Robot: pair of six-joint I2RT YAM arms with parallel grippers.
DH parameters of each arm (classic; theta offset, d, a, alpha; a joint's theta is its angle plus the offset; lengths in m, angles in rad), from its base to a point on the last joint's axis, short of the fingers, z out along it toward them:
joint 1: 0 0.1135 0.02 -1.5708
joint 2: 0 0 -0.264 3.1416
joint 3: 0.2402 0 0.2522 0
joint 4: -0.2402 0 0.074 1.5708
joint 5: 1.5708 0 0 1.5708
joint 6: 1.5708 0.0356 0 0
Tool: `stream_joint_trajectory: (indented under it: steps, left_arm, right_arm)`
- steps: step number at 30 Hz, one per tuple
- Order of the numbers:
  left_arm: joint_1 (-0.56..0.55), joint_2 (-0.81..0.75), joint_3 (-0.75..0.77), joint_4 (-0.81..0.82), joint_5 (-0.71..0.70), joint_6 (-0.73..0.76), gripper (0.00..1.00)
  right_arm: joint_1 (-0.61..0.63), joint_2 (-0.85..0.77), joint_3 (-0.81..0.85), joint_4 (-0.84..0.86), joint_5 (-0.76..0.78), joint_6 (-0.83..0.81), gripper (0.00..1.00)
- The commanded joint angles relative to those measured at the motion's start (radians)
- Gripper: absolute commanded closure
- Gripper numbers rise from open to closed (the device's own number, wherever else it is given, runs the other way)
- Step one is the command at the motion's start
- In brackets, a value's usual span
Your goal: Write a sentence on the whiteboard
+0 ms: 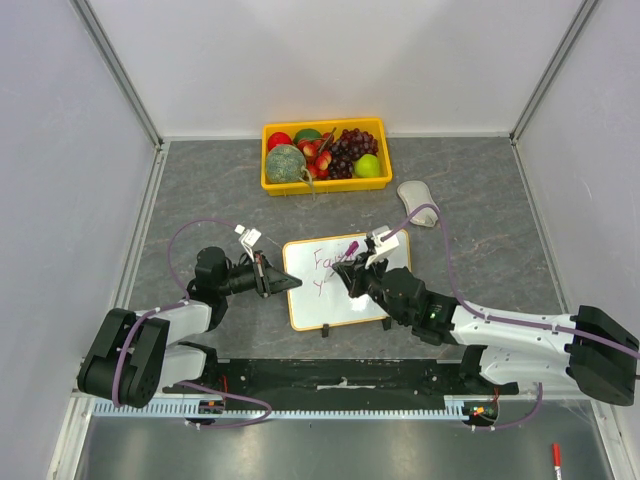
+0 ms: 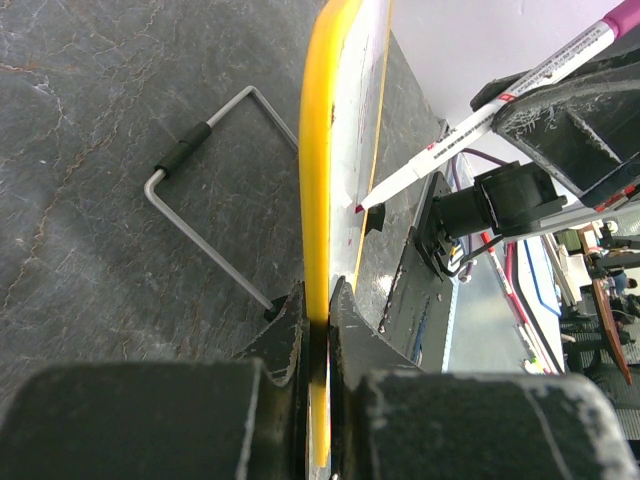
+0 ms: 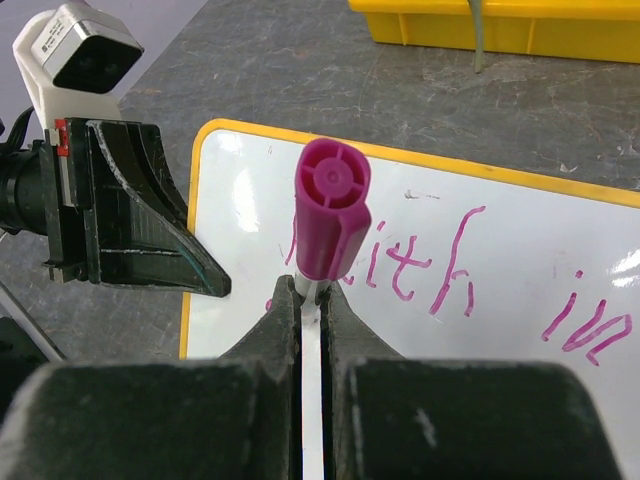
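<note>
Top external view: a whiteboard [image 1: 320,305] with a thin yellow rim sits in the middle of a grey stone-patterned worktop [image 1: 200,190], between the two arms and well apart from a yellow fruit tray [image 1: 325,186] at the far side; the left gripper [image 1: 283,281] reaches in from the left, its jaws pinched tight on the board's left rim; the right gripper [image 1: 352,270] hangs over the board's middle, its jaws closed narrow around a marker [image 1: 352,248] with a magenta cap; the sentence [image 1: 325,265] shows as pink handwriting in two short lines on the board's left half. Left wrist view: the board is seen edge-on, clamped between the black jaws, with a bent wire stand [image 2: 200,215] behind it on the worktop; the marker's tip touches the white face. Right wrist view: the marker's cap points at the camera and hides the first letters; beside it the pink letters "ith in" are readable.
</note>
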Motion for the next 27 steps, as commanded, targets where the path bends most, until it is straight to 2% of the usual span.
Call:
stream_joint_trajectory:
  steps: [1, 13, 27]
  left_arm:
    - [0.002, 0.007, 0.006, -0.007, -0.075, 0.084, 0.98]
    - [0.002, 0.007, 0.006, -0.007, -0.076, 0.084, 0.98]
    - [0.002, 0.006, 0.004, -0.007, -0.076, 0.084, 0.98]
  right_arm:
    - [-0.002, 0.001, -0.021, 0.013, -0.018, 0.018, 1.00]
    - [-0.004, -0.049, -0.050, -0.017, 0.034, 0.024, 1.00]
    - [-0.008, -0.031, 0.016, 0.012, 0.054, 0.000, 1.00]
